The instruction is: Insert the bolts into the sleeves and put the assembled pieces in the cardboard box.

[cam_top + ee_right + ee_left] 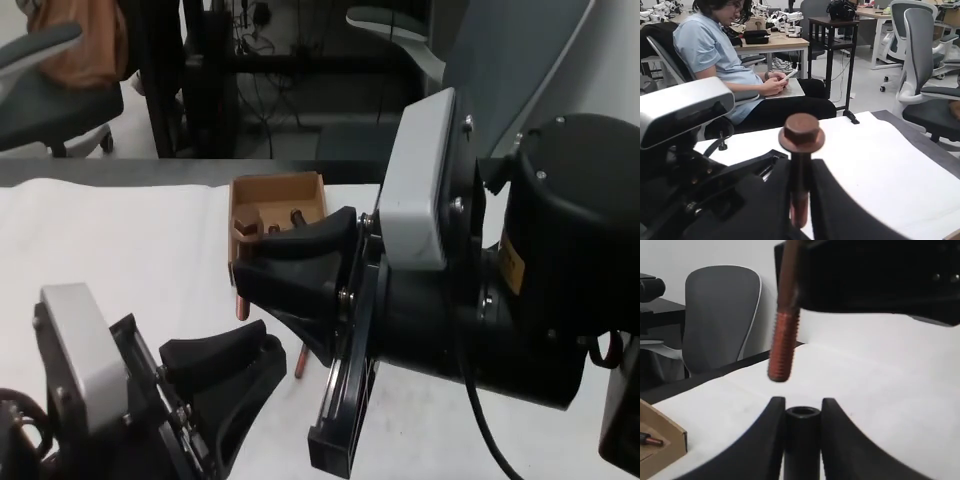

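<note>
Bolt (782,345), judged rigid, light and smooth-shanked, hangs thread-down just above the sleeve (802,435), pinched at its shank under the head by the right gripper (800,200); the left gripper (802,412) clamps the stiff sleeve upright at its sides.

Bench (120,250): you have a flat top under a white cloth that spans the middle and lower part of the high view.
Far edge (200,170): beyond the cloth you can see a dark strip of bare top running across the frame.
Cardboard box (277,188): it sits open-topped straight on the cloth, centre of the frame and just above the middle, close to the far edge.
Bolt (240,300): look just below the box's lower-left corner for a copper-coloured shaft held in the air, pointing up and down in the frame.
</note>
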